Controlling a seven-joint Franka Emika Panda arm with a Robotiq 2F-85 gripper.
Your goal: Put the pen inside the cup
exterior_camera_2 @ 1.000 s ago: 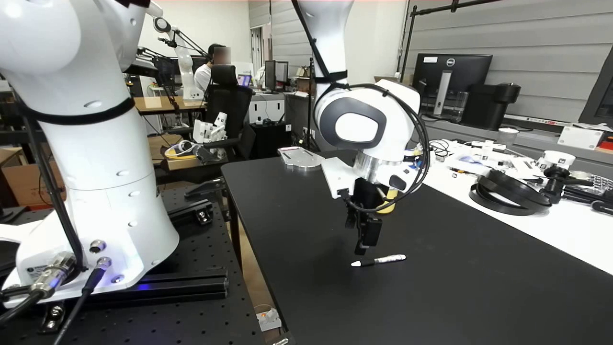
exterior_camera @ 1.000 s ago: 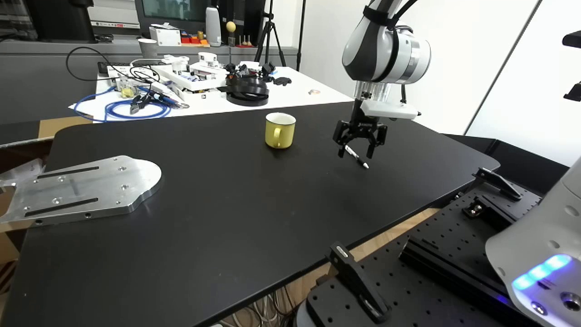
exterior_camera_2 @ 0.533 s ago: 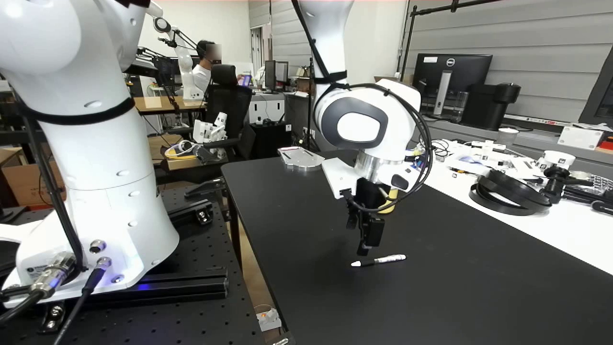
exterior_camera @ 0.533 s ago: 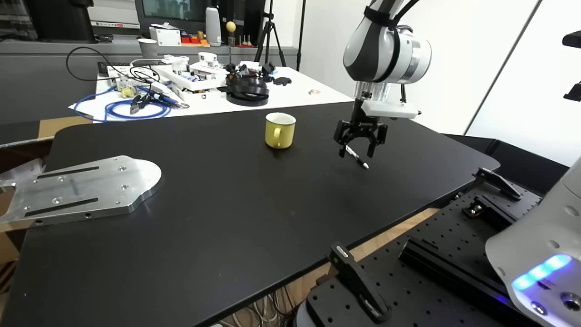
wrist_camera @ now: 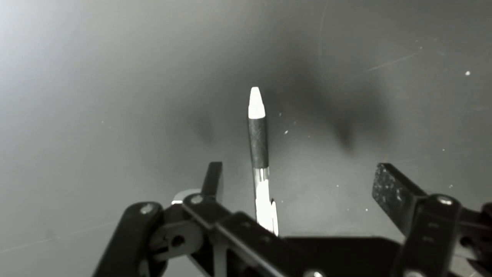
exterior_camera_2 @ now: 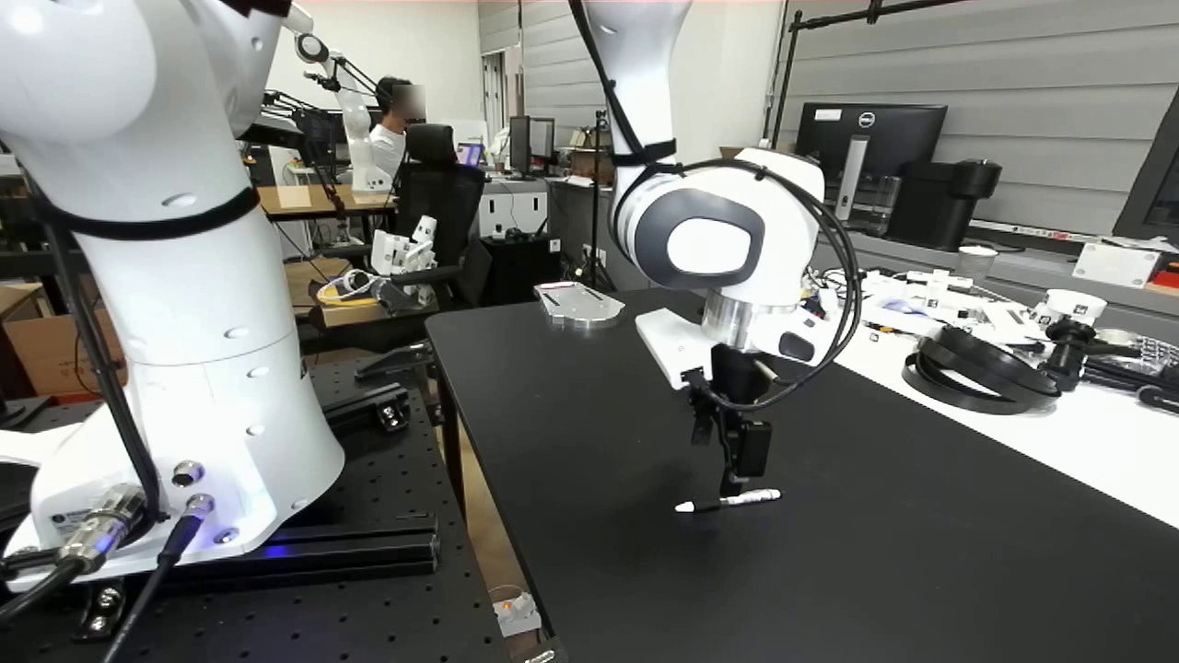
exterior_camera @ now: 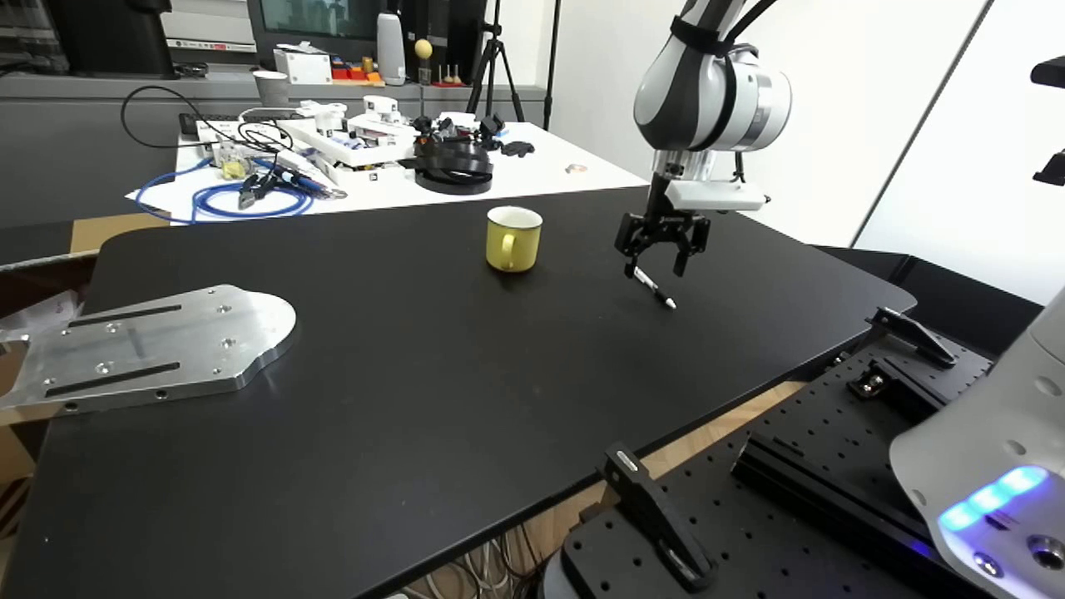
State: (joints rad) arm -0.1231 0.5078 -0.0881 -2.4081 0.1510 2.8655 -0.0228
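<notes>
The pen (exterior_camera: 659,293) lies flat on the black table, with a white tip, a dark grip and a whitish barrel. It shows in both exterior views (exterior_camera_2: 757,496) and in the wrist view (wrist_camera: 259,142). My gripper (exterior_camera: 655,269) is open and empty, pointing down just above the pen. In the wrist view the pen runs between the open fingers of the gripper (wrist_camera: 298,173), nearer the left finger, and its barrel end is hidden by the gripper. The yellow cup (exterior_camera: 513,241) stands upright to the left of the gripper in an exterior view. It is hidden behind the wrist in an exterior view.
A silver metal plate (exterior_camera: 166,341) lies at the table's far left side in an exterior view. A white table (exterior_camera: 574,162) with cables and parts adjoins the black table (exterior_camera: 416,399). The robot base (exterior_camera_2: 203,387) stands beside the table.
My gripper has moved along the pen toward its barrel end, away from the robot base, staying open. It now hides the cup in an exterior view. The pen and cup have not moved.
</notes>
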